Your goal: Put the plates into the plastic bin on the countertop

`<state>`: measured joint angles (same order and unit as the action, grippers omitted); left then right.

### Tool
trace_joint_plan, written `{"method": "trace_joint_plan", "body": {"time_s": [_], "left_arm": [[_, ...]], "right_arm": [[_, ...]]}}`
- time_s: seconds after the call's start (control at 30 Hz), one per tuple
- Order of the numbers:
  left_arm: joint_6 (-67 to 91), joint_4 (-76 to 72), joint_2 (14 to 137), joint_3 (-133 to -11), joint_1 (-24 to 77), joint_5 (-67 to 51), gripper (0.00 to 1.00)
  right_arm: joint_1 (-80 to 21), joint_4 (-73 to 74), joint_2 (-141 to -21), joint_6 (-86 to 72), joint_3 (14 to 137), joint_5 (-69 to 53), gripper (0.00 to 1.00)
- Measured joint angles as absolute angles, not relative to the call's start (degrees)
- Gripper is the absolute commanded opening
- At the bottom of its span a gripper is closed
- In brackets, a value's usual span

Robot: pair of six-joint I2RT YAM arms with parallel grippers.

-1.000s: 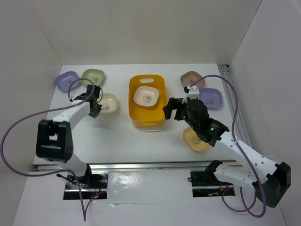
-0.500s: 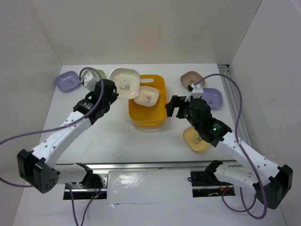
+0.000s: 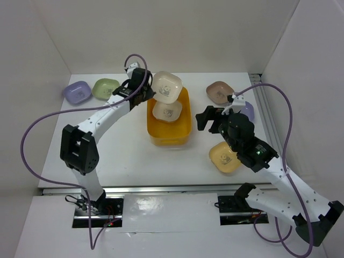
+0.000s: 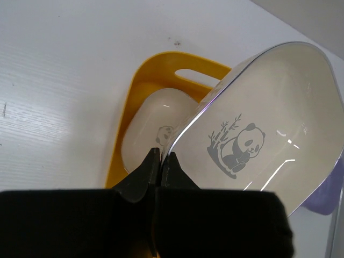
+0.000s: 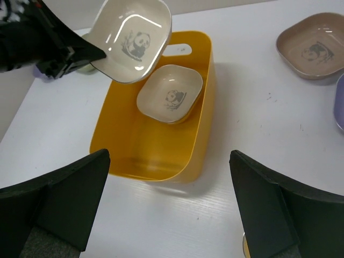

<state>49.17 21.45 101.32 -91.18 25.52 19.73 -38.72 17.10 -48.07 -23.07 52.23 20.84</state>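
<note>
Left gripper, jaws clamped on the rim of a cream plate, which is tilted above the far end of the yellow bin; a second plate lies inside. Right gripper, jaws wide and empty, hangs beside the bin's right wall

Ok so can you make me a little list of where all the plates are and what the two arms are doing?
Held: cream panda plate, tilted above the far end of the plastic bin, rim pinched by left end effector
In bin: one pale plate
On countertop: lilac plate, green plate, brown plate, second lilac plate, yellow plate
Other arm: right end effector open, empty, near the bin
</note>
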Motion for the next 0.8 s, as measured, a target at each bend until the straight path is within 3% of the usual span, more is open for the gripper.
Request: {"method": "trace_joint_plan", "body": {"time_s": [0.33, 0.47, 0.6, 0.63, 0.7, 0.8], "left_arm": [[46.54, 22.41, 109.30, -92.25, 22.31, 11.27, 0.00], [46.50, 22.61, 109.97, -92.27, 22.59, 9.39, 0.20], [46.65, 23.03, 110.02, -92.27, 22.68, 8.88, 0.55], [46.83, 23.11, 110.02, -92.27, 22.68, 8.93, 0.70], [46.85, 23.53, 109.95, -92.27, 22.68, 8.99, 0.79], [47.35, 24.14, 108.97, -92.27, 22.70, 8.84, 0.80]], "right_arm": [[-38.72, 18.98, -47.64, -22.85, 52.66, 22.50, 0.99], [-38.72, 18.98, -48.56, -22.85, 52.66, 23.14, 0.99], [-38.72, 18.96, -49.80, -22.85, 52.66, 24.27, 0.99], [-38.72, 18.94, -50.41, -22.85, 52.66, 24.86, 0.99], [-38.68, 18.94, -51.99, -22.87, 52.69, 25.43, 0.99], [-38.20, 18.83, -55.13, -23.11, 52.73, 26.06, 0.99]]}}
